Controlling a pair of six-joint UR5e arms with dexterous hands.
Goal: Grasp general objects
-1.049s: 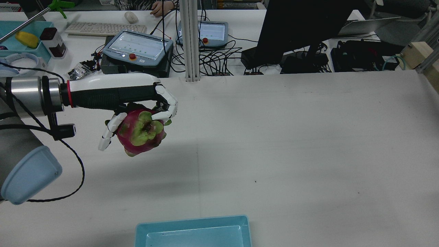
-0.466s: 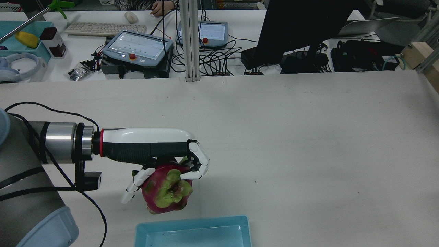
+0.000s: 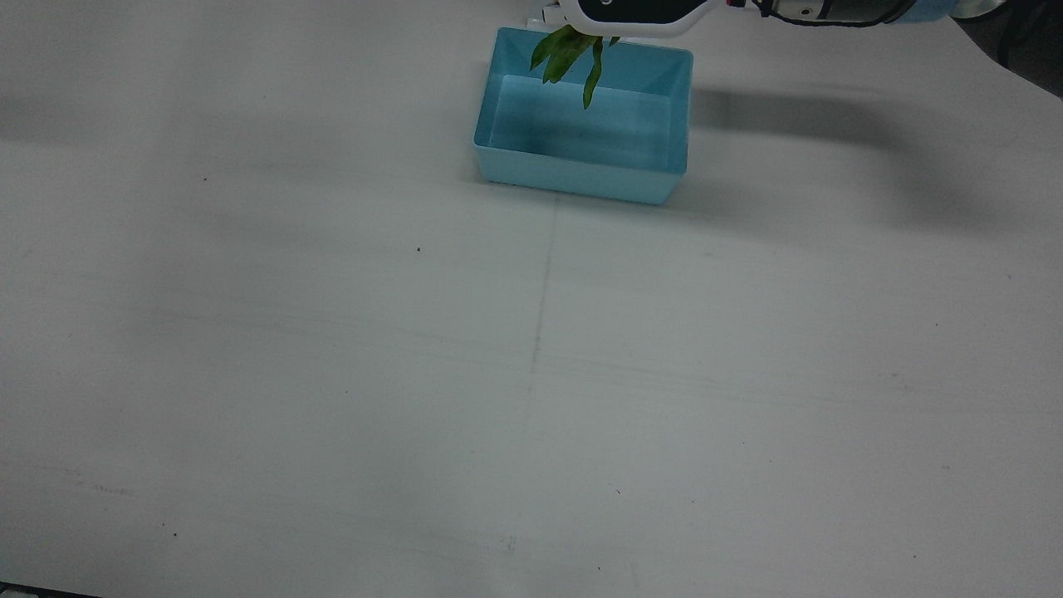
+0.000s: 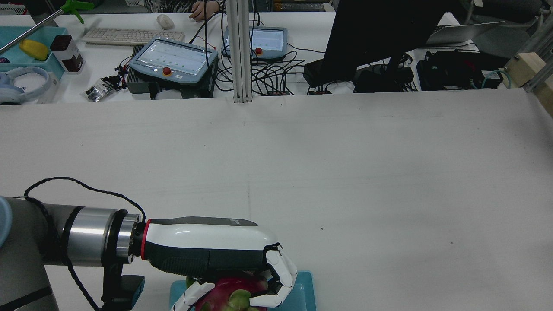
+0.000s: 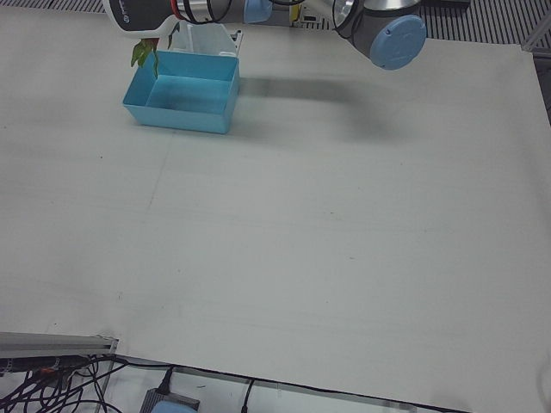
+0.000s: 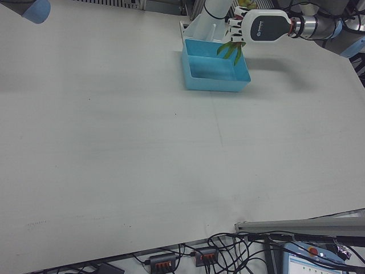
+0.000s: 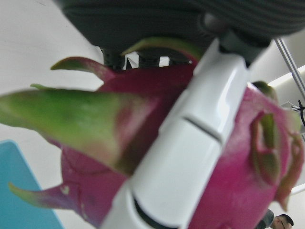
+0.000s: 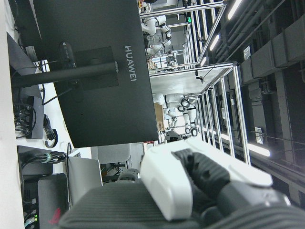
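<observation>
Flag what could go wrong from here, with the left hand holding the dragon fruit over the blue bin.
1. The left hand hangs near one edge of the light blue rectangular plastic bin, not its middle; the magenta, green-scaled dragon fruit could clip the rim on release.
2. The bin looks light and unsecured, so a dropped fruit might shift or tip it.
3. Long green leaf tips dangle below the hand and could snag fingers as they open.

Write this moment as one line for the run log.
left hand: shut on dragon fruit | position: above blue bin | bin: holds nothing | right hand: state cannot tell
</observation>
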